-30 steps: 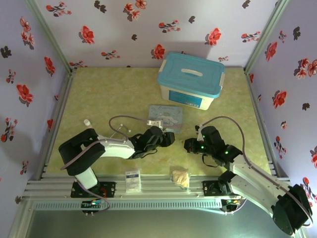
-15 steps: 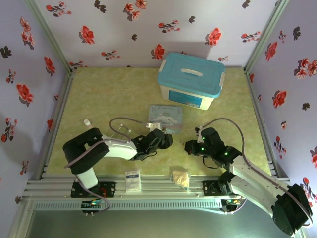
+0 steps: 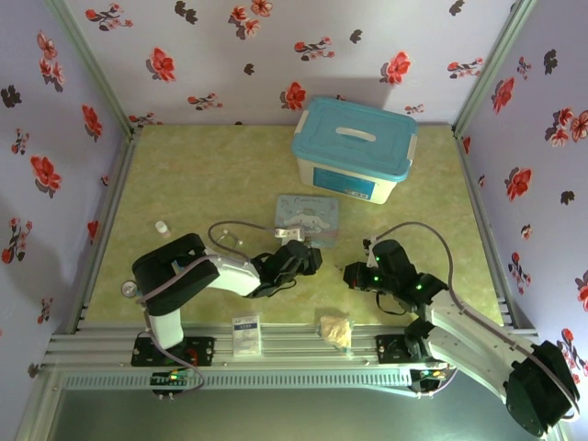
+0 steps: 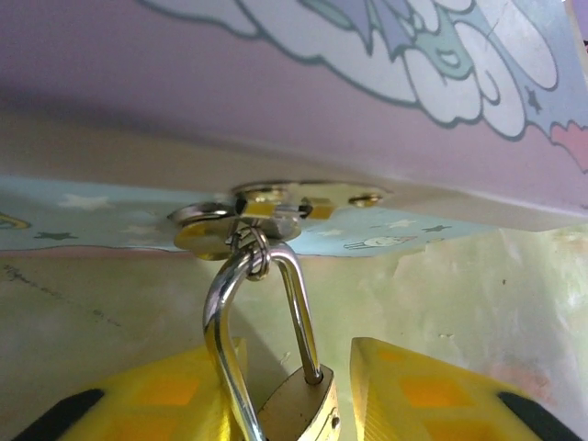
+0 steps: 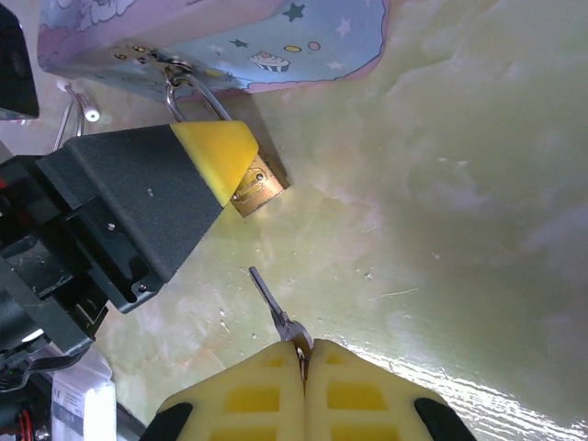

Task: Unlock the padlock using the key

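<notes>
from above, the left gripper (image 3: 299, 260) sits at the 6 o'clock edge of the blue tin (image 3: 308, 216), with the right gripper (image 3: 352, 274) near at its 3 o'clock. in the left wrist view the padlock (image 4: 296, 413) is hooked by its shackle (image 4: 266, 312) to the tin's hasp (image 4: 276, 197), its body between the yellow jaws; whether they pinch it i cannot tell. in the right wrist view that gripper is clenched on the key (image 5: 274, 308), its blade pointing to 11 o'clock. the padlock lies near at 12, its base facing about 4, so the key probably needs realigning.

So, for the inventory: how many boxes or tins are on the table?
2: the blue-lidded plastic box at the far edge, and the flat cartoon tin just in front of it. Smaller ones may be hidden.
</notes>
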### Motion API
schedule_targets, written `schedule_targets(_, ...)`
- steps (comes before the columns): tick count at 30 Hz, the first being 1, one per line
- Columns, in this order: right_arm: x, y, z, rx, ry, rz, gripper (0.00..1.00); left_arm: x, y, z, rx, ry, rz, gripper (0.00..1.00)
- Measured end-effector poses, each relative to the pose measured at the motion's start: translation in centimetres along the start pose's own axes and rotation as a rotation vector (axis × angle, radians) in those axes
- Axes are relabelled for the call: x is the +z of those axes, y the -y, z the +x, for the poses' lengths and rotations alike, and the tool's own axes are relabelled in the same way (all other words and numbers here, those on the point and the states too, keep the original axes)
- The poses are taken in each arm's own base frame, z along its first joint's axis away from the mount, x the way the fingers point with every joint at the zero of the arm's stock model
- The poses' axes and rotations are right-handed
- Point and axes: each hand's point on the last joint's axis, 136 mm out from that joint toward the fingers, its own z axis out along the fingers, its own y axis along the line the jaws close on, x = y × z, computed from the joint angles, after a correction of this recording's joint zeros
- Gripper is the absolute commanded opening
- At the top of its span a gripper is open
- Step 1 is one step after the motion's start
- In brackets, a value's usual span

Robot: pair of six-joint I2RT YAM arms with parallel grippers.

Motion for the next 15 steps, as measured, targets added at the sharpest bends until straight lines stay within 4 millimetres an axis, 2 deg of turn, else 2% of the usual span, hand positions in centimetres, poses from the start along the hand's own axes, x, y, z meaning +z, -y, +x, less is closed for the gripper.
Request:
schedule_targets(6, 0.5, 0.1, -0.1, 0.016, -0.002, 0.002, 0.00, 0.3, 0.2, -0.1, -0.021, 0.017, 0.011, 0.32)
schedule_targets(11, 1.1, 0.1, -0.1, 0.033, -0.004, -0.010, 0.00, 0.8, 0.4, -0.1, -0.033, 0.017, 0.014, 0.13)
schedule_targets(15, 2.0, 0.2, 0.4, 0.067, -0.024, -0.034, 0.00, 0.8, 0.9, 0.1, -0.051, 0.003, 0.029, 0.08)
